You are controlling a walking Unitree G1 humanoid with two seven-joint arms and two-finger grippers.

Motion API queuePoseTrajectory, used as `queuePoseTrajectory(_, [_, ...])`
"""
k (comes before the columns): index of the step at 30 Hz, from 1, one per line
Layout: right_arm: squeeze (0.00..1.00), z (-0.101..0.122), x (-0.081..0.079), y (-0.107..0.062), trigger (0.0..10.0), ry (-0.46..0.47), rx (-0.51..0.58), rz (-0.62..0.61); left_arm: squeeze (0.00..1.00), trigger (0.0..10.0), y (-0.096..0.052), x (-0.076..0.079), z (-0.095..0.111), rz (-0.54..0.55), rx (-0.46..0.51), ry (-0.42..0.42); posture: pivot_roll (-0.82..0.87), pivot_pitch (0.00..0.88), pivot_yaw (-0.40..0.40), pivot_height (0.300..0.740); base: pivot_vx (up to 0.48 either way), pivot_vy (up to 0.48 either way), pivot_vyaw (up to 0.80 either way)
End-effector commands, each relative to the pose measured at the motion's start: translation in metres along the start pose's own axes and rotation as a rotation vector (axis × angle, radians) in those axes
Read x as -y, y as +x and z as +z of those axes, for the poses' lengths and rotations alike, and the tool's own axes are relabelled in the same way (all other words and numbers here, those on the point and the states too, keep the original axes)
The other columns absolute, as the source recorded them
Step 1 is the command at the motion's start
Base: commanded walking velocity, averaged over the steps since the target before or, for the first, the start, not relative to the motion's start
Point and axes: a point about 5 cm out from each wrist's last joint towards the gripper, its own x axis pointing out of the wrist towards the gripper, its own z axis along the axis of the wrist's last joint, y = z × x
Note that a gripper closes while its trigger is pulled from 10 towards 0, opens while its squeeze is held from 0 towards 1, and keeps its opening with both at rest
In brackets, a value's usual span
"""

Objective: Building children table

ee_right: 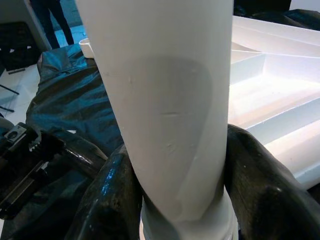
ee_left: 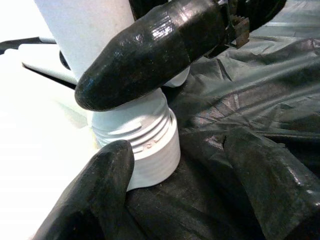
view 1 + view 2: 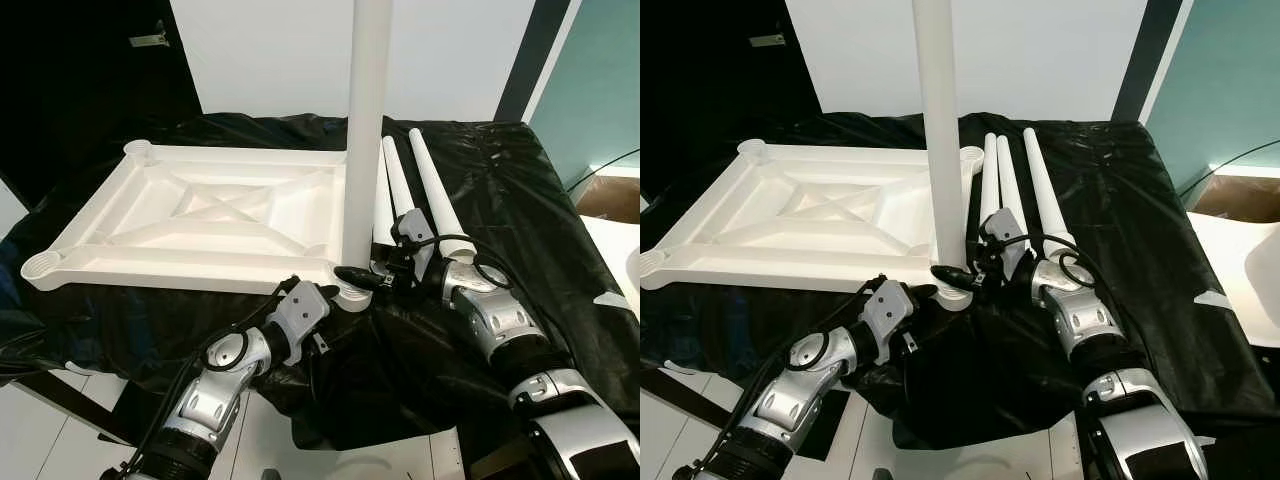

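Black plastic sheeting is covering the work surface in front of me, wrinkled and glossy, and everything is lying on it. Nearest to me, my left gripper is reaching in at the near corner of the upturned white tabletop, its fingers spread apart and holding nothing, one tip just beside the ribbed corner socket. My right gripper is coming in from the other side at the same corner, its two fingers pressing on either side of the upright white leg low down, just above the socket, so I am gripping that leg. The leg is standing vertically in the socket and rising out of the top of the head views. Just beyond my right wrist, three more white legs are lying side by side on the sheeting beside the tabletop's right edge. Farther off, the tabletop's ribbed underside is facing up, with open sockets at its other corners.
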Motion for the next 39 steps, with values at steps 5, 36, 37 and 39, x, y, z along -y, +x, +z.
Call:
queuePoseTrajectory(5, [0.00, -0.006, -0.016, 0.001, 0.0, 0.014, 0.029, -0.002, 0.00, 10.0, -0.004, 0.001, -0.002, 0.013, -0.012, 0.009, 0.13, 0.000, 0.000, 0.740, 0.000, 0.000, 0.00])
queuePoseTrajectory(36, [0.00, -0.012, -0.032, -0.001, 10.0, -0.033, 0.094, -0.176, 0.00, 10.0, 0.001, 0.004, -0.001, -0.008, -0.010, 0.000, 0.11, 0.000, 0.003, 0.740, 0.000, 0.000, 0.00])
queuePoseTrajectory(37, [0.00, -0.012, -0.032, -0.001, 10.0, -0.033, 0.094, -0.176, 0.00, 10.0, 0.001, 0.004, -0.001, -0.008, -0.010, 0.000, 0.11, 0.000, 0.003, 0.740, 0.000, 0.000, 0.00])
queuePoseTrajectory(39, [0.00, -0.015, -0.026, -0.002, 9.7, -0.039, 0.024, -0.040, 0.00, 10.0, 0.001, 0.003, -0.001, -0.001, -0.009, 0.002, 0.12, 0.000, -0.001, 0.740, 0.000, 0.000, 0.00])
